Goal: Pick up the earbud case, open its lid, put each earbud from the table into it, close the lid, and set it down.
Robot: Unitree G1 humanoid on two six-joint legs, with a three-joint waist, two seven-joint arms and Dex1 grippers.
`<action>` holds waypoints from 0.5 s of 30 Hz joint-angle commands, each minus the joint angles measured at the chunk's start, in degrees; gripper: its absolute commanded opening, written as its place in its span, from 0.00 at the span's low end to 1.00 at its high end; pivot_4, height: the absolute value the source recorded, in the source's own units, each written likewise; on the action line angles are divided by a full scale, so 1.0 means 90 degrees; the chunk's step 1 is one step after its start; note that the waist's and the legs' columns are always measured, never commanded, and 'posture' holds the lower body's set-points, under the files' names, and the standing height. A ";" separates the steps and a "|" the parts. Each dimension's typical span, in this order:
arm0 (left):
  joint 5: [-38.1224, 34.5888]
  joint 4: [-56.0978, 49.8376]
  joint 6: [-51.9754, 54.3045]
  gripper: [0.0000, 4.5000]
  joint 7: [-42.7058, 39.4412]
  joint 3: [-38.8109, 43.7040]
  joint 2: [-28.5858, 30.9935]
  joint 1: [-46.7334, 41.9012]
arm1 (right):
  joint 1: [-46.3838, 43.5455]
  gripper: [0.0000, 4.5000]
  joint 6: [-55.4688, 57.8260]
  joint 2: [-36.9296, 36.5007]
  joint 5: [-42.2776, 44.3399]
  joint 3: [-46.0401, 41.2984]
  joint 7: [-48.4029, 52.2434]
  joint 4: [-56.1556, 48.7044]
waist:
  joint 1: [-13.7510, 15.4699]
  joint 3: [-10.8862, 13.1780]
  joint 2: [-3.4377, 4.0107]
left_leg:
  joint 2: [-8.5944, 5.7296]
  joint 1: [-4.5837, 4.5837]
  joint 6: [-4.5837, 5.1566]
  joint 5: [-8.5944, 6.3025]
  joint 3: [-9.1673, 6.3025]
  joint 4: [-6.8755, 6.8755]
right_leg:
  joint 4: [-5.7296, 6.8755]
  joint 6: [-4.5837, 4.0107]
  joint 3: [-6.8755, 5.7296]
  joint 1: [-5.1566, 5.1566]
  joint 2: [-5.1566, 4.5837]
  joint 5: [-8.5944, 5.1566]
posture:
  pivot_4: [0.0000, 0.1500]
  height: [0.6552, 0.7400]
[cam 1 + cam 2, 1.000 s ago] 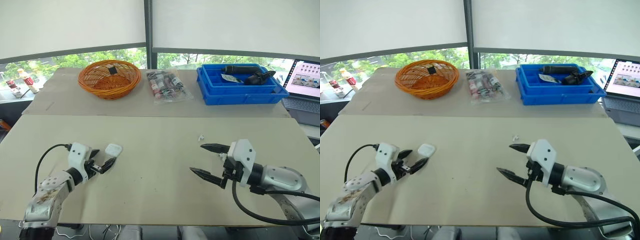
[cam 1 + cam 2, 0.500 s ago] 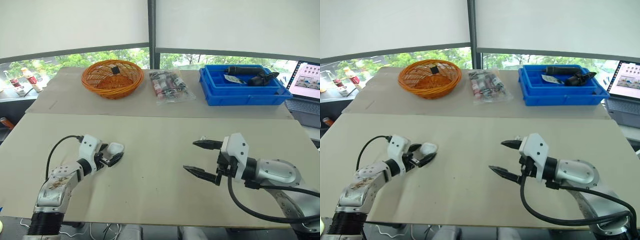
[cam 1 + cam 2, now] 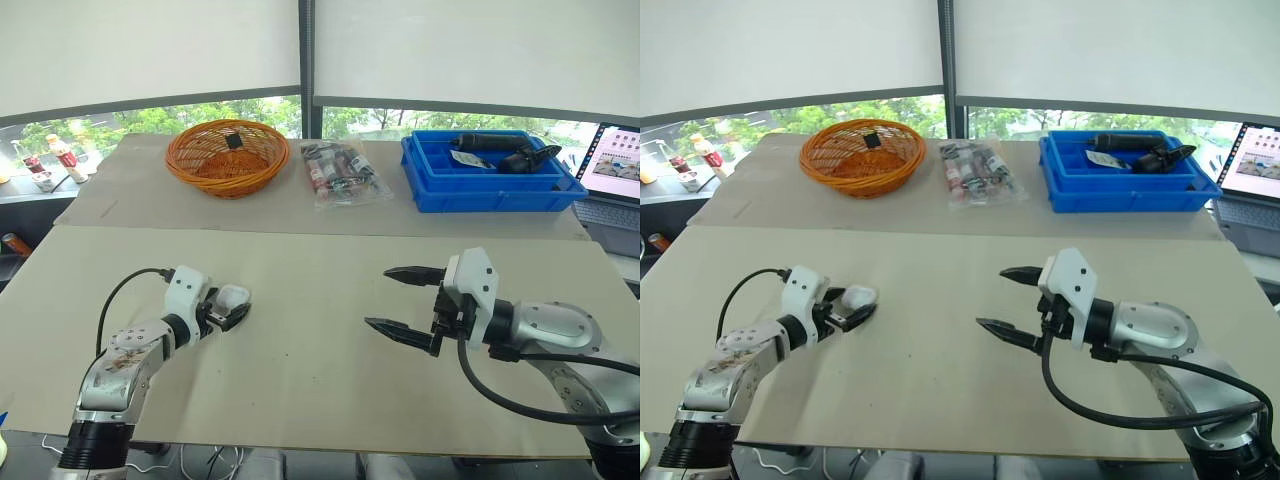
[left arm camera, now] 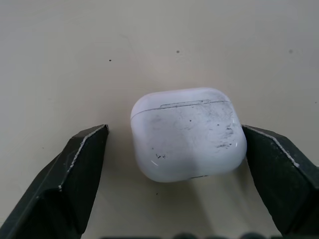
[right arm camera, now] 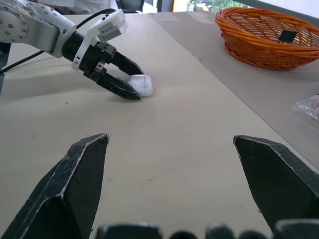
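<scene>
Earbud case (image 4: 188, 133) is found lying left of centre on the tabletop (image 3: 320, 250), bracketed but not yet pinched by the spread jaws of the left gripper (image 3: 232, 306). The grip is best centred first, as one jaw looks nearer, then closed squarely below the lid seam. The jaws of the right gripper (image 3: 378, 297) are spread wide over mid-tabletop.

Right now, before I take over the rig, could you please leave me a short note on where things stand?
Left gripper: open, its fingers straddle the earbud case, one close against its side and the other with a clear gap.
Right gripper: open, holding nothing, above the table.
Earbud case: lying on the table, lid shut.
Done: the left gripper is placed around the case.
Left: grasp and lift the case, open the lid, put in each earbud, close the lid, set it down.
</scene>
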 commanded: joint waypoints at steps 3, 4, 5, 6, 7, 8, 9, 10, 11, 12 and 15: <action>0.0020 0.0060 0.0343 0.57 -0.0191 -0.0327 0.0022 0.0086 | -0.0073 1.00 0.0110 0.0019 0.0205 -0.0121 -0.0056 -0.0168 | 0.0011 0.0000 0.0001 | -0.0001 -0.0002 0.0000 0.0000 0.0000 -0.0002 | -0.0011 0.0000 -0.0002 0.0003 -0.0004 0.0000 | 1.00 0.46; 0.0048 0.0063 0.0313 0.57 -0.0212 -0.0343 0.0049 0.0093 | -0.0046 1.00 0.0125 0.0010 0.0216 -0.0144 -0.0060 -0.0192 | 0.0014 0.0000 0.0001 | -0.0001 -0.0002 0.0000 0.0000 0.0000 -0.0003 | -0.0014 0.0000 -0.0004 0.0003 -0.0005 0.0000 | 1.00 0.46; 0.0074 0.0069 0.0279 0.57 -0.0248 -0.0364 0.0089 0.0103 | -0.0024 1.00 0.0140 0.0003 0.0230 -0.0166 -0.0067 -0.0212 | 0.0014 0.0000 0.0001 | -0.0001 -0.0003 0.0000 0.0000 -0.0001 -0.0003 | -0.0015 0.0000 -0.0005 0.0003 -0.0005 0.0000 | 1.00 0.46; 0.0098 0.0076 0.0214 0.57 -0.0298 -0.0381 0.0132 0.0120 | -0.0005 1.00 0.0156 -0.0005 0.0244 -0.0184 -0.0080 -0.0232 | 0.0011 0.0000 0.0001 | -0.0001 -0.0004 0.0000 0.0000 -0.0001 -0.0004 | -0.0017 0.0000 -0.0005 0.0003 -0.0005 0.0000 | 1.00 0.46; 0.0117 0.0082 0.0112 0.57 -0.0364 -0.0395 0.0176 0.0141 | 0.0014 1.00 0.0170 -0.0015 0.0259 -0.0200 -0.0094 -0.0250 | 0.0008 0.0000 0.0001 | -0.0001 -0.0004 0.0000 0.0000 -0.0001 -0.0005 | -0.0018 0.0000 -0.0005 0.0003 -0.0005 0.0000 | 1.00 0.46; 0.0104 0.0057 -0.0026 0.57 -0.0509 -0.0420 0.0232 0.0174 | 0.0040 1.00 0.0177 -0.0028 0.0258 -0.0214 -0.0110 -0.0270 | 0.0005 0.0000 0.0001 | -0.0001 -0.0004 0.0000 0.0000 -0.0001 -0.0007 | -0.0019 0.0000 -0.0005 0.0003 -0.0006 0.0000 | 1.00 0.46; 0.0088 0.0019 -0.0202 0.57 -0.0675 -0.0452 0.0276 0.0203 | 0.0069 1.00 0.0183 -0.0038 0.0259 -0.0231 -0.0130 -0.0288 | 0.0002 0.0000 0.0001 | 0.0000 -0.0004 0.0000 0.0000 -0.0001 -0.0009 | -0.0021 0.0000 -0.0005 0.0003 -0.0005 0.0000 | 1.00 0.46; 0.0016 -0.0085 -0.0511 0.57 -0.0927 -0.0484 0.0269 0.0241 | 0.0110 1.00 0.0246 -0.0048 0.0282 -0.0257 -0.0187 -0.0312 | 0.0003 0.0000 0.0001 | 0.0000 -0.0004 0.0000 0.0000 -0.0001 -0.0011 | -0.0024 0.0000 -0.0005 0.0003 -0.0005 0.0000 | 1.00 0.46; -0.0079 -0.0222 -0.0763 0.57 -0.1210 -0.0550 0.0266 0.0277 | 0.0159 1.00 0.0327 -0.0071 0.0318 -0.0271 -0.0229 -0.0339 | 0.0005 0.0000 0.0002 | 0.0000 -0.0005 0.0000 0.0000 -0.0001 -0.0012 | -0.0026 0.0000 -0.0005 0.0002 -0.0005 0.0000 | 1.00 0.46; -0.0141 -0.0372 -0.1091 0.57 -0.1520 -0.0662 0.0247 0.0313 | 0.0229 1.00 0.0520 -0.0089 0.0420 -0.0294 -0.0318 -0.0377 | 0.0016 0.0000 0.0002 | 0.0000 -0.0008 0.0000 0.0000 -0.0001 -0.0012 | -0.0029 0.0000 -0.0006 0.0001 -0.0006 0.0000 | 1.00 0.46; -0.0241 -0.0689 -0.1788 0.57 -0.2079 -0.0967 0.0061 0.0337 | 0.0447 1.00 0.1117 -0.0054 0.0884 -0.0340 -0.0586 -0.0581 | 0.0039 0.0002 0.0002 | 0.0000 -0.0025 0.0000 0.0000 -0.0006 -0.0010 | -0.0042 -0.0001 -0.0018 -0.0001 -0.0011 0.0001 | 1.00 0.46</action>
